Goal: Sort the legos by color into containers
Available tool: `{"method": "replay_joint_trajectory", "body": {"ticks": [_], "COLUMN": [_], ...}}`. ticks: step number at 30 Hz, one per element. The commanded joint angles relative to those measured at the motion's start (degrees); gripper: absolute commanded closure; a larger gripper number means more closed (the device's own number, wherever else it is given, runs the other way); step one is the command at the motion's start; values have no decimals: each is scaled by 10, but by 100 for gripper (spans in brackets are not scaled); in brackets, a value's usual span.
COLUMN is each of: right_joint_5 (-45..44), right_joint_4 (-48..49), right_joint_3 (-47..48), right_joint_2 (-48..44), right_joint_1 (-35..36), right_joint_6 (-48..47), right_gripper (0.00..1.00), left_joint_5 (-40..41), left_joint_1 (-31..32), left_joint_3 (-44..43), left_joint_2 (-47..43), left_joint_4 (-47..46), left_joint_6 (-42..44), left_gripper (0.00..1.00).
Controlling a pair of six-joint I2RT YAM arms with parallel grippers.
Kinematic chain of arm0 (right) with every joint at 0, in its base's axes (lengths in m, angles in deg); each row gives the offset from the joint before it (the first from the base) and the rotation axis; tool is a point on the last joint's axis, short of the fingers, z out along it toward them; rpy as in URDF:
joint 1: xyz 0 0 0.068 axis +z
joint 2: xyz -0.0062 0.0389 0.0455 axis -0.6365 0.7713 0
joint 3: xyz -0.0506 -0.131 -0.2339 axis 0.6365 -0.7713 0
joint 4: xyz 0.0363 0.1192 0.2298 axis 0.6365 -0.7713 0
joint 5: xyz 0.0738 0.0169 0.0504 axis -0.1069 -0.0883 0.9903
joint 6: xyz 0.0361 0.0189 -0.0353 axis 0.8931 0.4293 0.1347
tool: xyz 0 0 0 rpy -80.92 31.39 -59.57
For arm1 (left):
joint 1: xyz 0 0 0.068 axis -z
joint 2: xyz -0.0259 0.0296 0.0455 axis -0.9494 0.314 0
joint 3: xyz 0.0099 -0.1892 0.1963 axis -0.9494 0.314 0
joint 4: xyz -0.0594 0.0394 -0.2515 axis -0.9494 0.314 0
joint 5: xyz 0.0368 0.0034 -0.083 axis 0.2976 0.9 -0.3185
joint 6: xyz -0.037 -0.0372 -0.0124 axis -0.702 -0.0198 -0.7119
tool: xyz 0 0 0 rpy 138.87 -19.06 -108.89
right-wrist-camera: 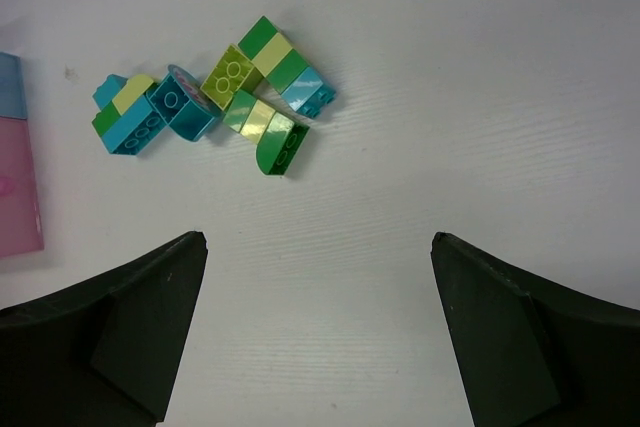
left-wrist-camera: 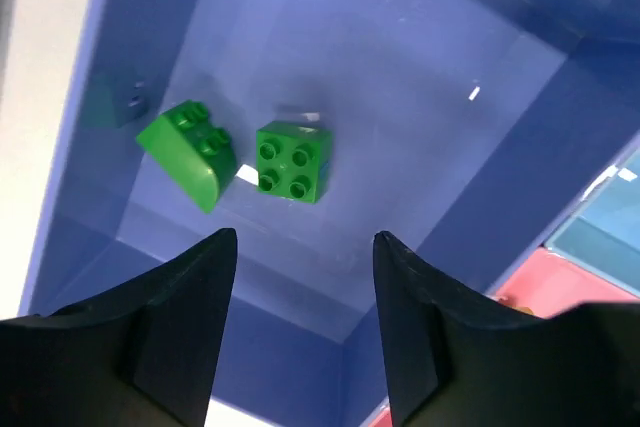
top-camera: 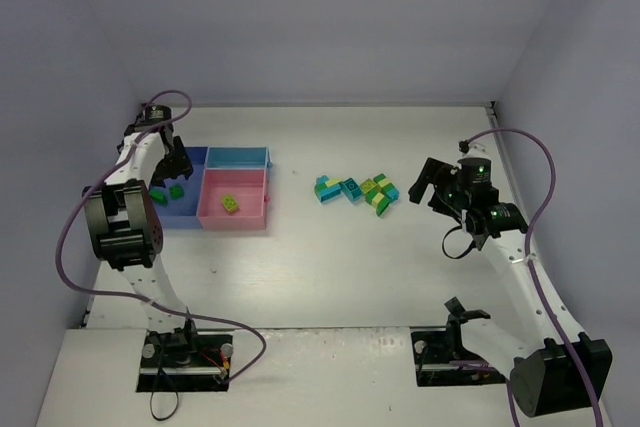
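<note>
Both claws gape wide and empty. The left claw hangs over the blue tray, the right claw over the desk. Of three joined trays, the blue one holds two green bricks: a square brick with its studs up and a tilted sloped brick. The pink tray holds one yellow-green brick. Roughly ten loose bricks lie in a cluster whose long axis runs left to right.

I see two dark green bricks on the blue tray (glossy, white glare streaks). The pink tray has one yellow-green brick; the light-blue tray is plain. Loose pile on my white table: teal, yellow-green, dark green, some striped pale yellow.
</note>
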Motion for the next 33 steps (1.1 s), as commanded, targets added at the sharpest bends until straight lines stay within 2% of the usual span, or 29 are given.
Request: {"method": "replay_joint_trajectory", "body": {"ticks": [1, 5, 8, 12, 13, 14, 16, 19, 23, 27, 33], "right_joint_5": [5, 6, 11, 10, 9, 9, 9, 7, 0, -1, -3], "right_joint_4": [34, 34, 33, 34, 33, 33, 33, 34, 34, 33, 31], "right_joint_3": [13, 11, 13, 15, 15, 15, 16, 17, 16, 10, -14], "right_joint_2": [-12, -14, -9, -2, -1, 0, 4, 8, 10, -2, -28], "right_joint_1": [3, 4, 3, 3, 4, 3, 5, 6, 7, 7, 7], "right_joint_6": [-8, -8, -9, -11, -11, -11, -9, -4, 4, 7, 19], "right_gripper": [8, 8, 9, 9, 9, 9, 9, 8, 7, 7, 7], "left_joint_5": [-32, -67, -82, -78, -73, -74, -72, -65, -33, -34, -41], "left_joint_1": [6, 23, 71, 191, 243, 268, 339, 412, 475, 491, 498], "left_joint_3": [-41, -35, -27, -21, -26, -31, -54, -74, -161, -228, -305], "left_joint_2": [-36, -64, -102, -145, -147, -145, -127, -88, 10, 93, 192], "left_joint_4": [4, 2, 1, -8, -8, -9, -3, -15, -6, 0, 0], "left_joint_6": [-7, -10, -9, -27, -49, -64, -127, -219, -276, -329, -360], "left_gripper": [41, 34, 34, 34, 34, 34, 33, 33, 30, 30, 30]}}
